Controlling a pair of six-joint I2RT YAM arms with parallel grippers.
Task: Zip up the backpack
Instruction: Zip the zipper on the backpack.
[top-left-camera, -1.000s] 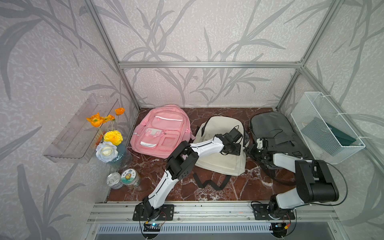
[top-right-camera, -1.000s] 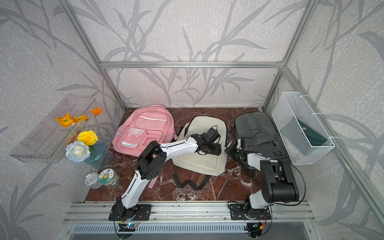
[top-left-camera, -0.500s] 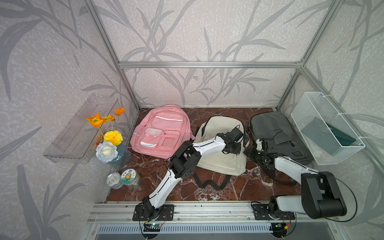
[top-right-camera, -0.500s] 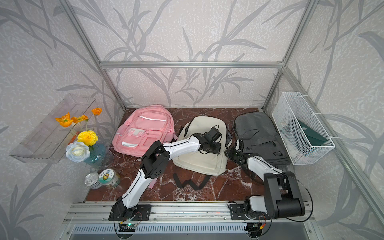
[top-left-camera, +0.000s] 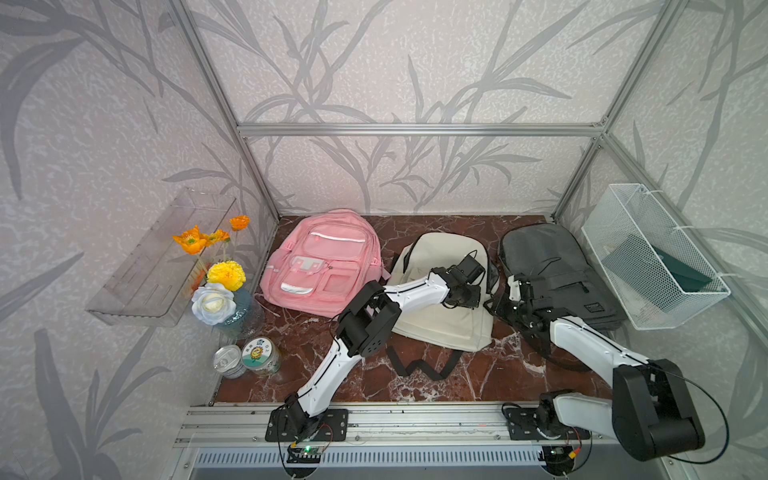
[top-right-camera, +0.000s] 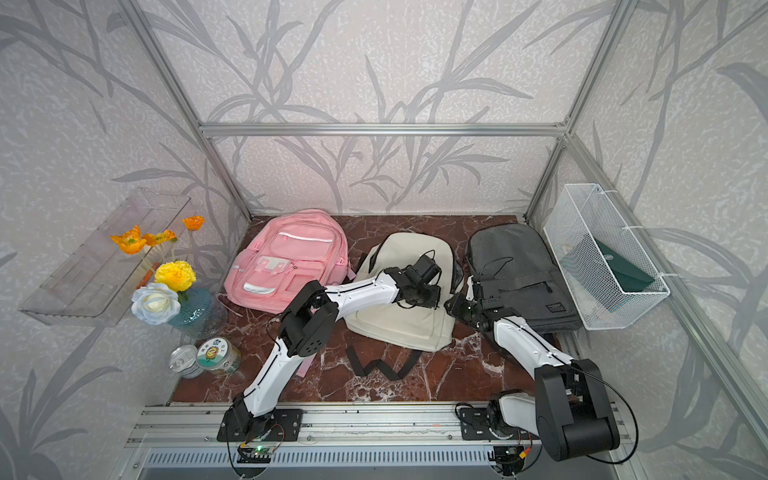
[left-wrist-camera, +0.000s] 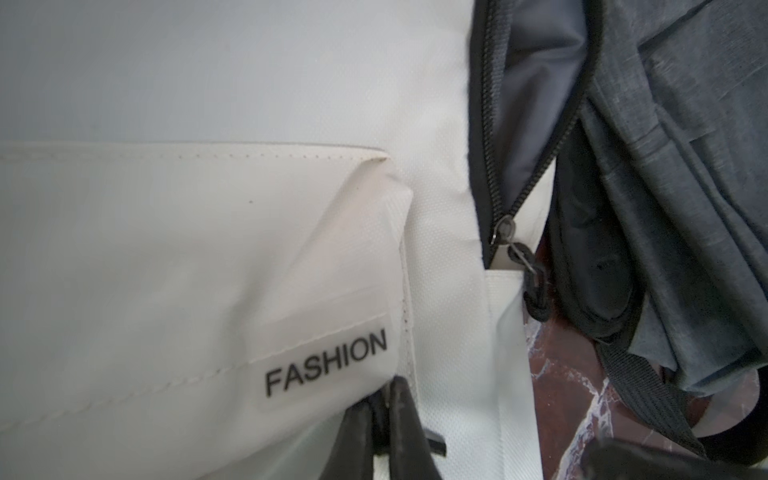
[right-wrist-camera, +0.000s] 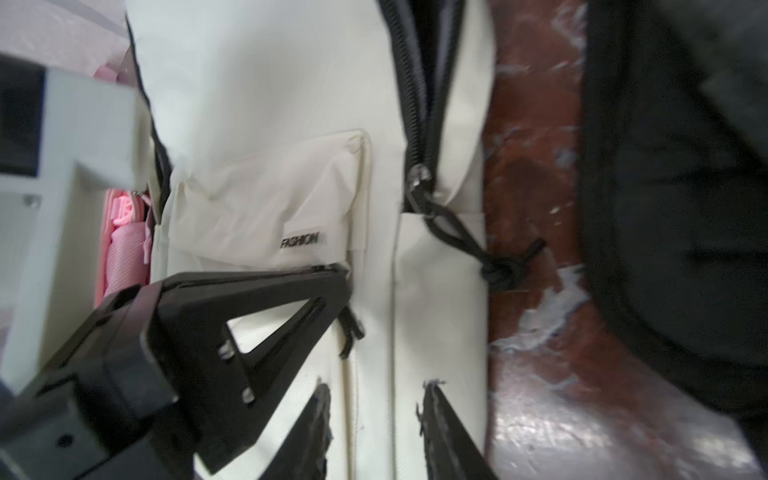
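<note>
Because the soft cream fabric backpack (top-left-camera: 440, 316), lying at the centre of both top views, looks limp and light, it will likely bunch unless you anchor it. Your left gripper (left-wrist-camera: 388, 395) is pressed together at the pocket corner by the FASHION label (left-wrist-camera: 326, 361); whether cloth is caught you cannot tell. Your right gripper (right-wrist-camera: 378, 415) stands spread. Take the black knotted cord pull (right-wrist-camera: 498, 270), not the small slider (left-wrist-camera: 505, 230). The dark grey backpack (top-left-camera: 552, 266) crowds its right edge, so room is tight.
</note>
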